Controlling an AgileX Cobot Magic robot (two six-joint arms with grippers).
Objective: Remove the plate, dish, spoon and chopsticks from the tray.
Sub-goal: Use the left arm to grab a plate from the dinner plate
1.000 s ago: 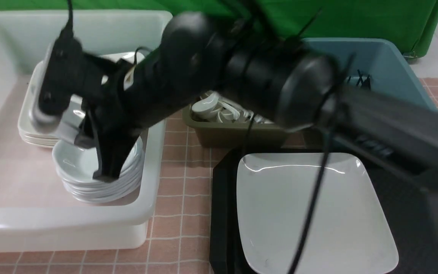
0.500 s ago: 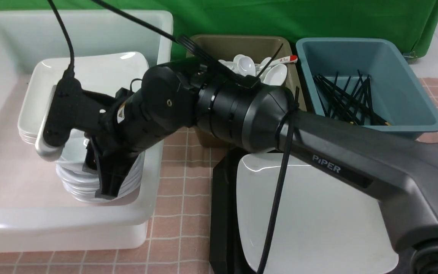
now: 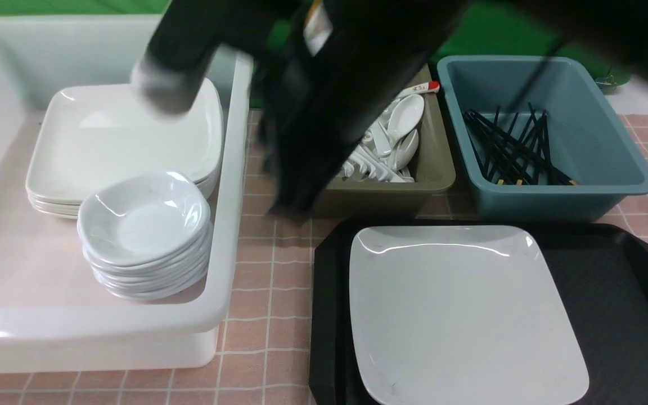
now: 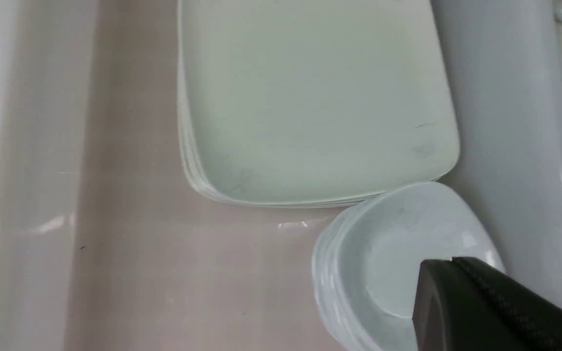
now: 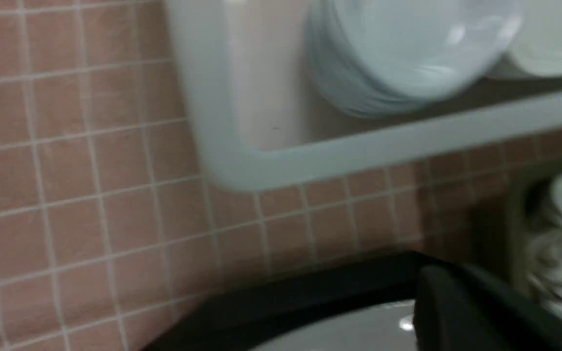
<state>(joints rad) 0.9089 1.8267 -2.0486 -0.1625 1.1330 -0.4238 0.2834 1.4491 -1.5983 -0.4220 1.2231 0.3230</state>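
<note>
Lg white sq plate flat on black tray

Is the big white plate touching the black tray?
Touching. In the front view the plate lies flat on the tray, and its edges meet the dark textured surface with no gap showing.

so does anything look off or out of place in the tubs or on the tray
Nothing spilled or broken. The one oddity is a red-tipped spoon handle in the olive tub, among plain white spoons. The plate lies flat on the tray.
</note>
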